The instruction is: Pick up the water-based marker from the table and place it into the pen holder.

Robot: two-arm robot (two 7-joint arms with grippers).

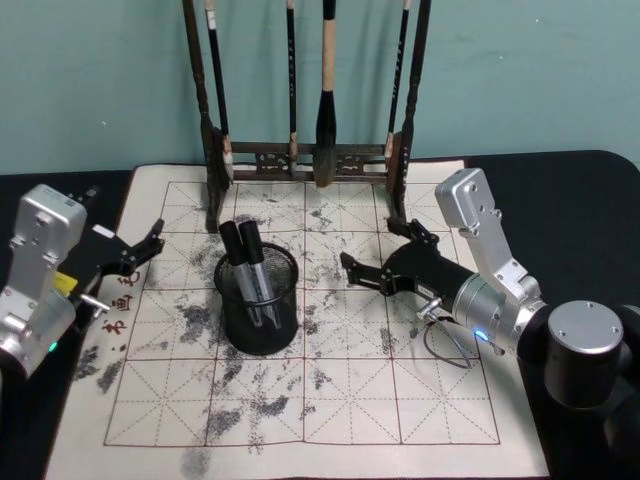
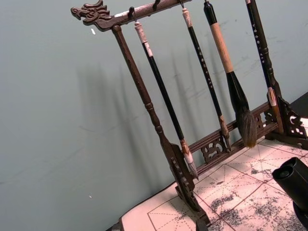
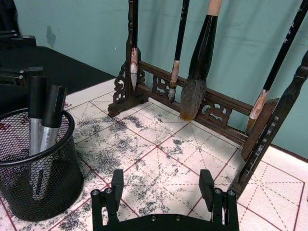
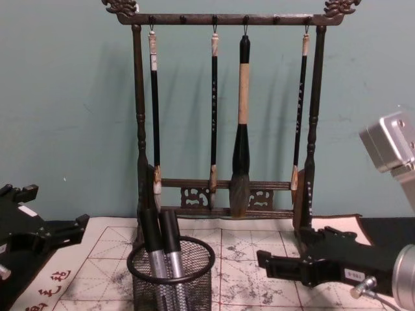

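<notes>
Head view first: two markers are sitting in the pen holder, caps up and leaning a bit, long axes close to vertical. The right gripper is hanging just to the right of the holder with its fingers spread wide and nothing between them. The left gripper is sitting off on the holder's other side, near the red characters on the mat, also looking open and empty. I'm not spotting any loose marker on the table, so to me the job is looking done, or near enough.

Left wrist view: it's mostly showing the brush rack with its hanging brushes, plus a marker cap poking in at one corner.

Right wrist view: the right gripper's fingers are standing wide apart, bare mat between them. The holder and its markers are lying ahead of the fingertips and off to one side, close but not touching. Beyond the fingers the rack is standing in the way, so I'm guessing any move should be backing out, not pushing forward.

Chest view: the right gripper is coming in low, beside the holder, with the rack foot right behind it. The left one is hanging at the opposite edge, well apart from the holder.
</notes>
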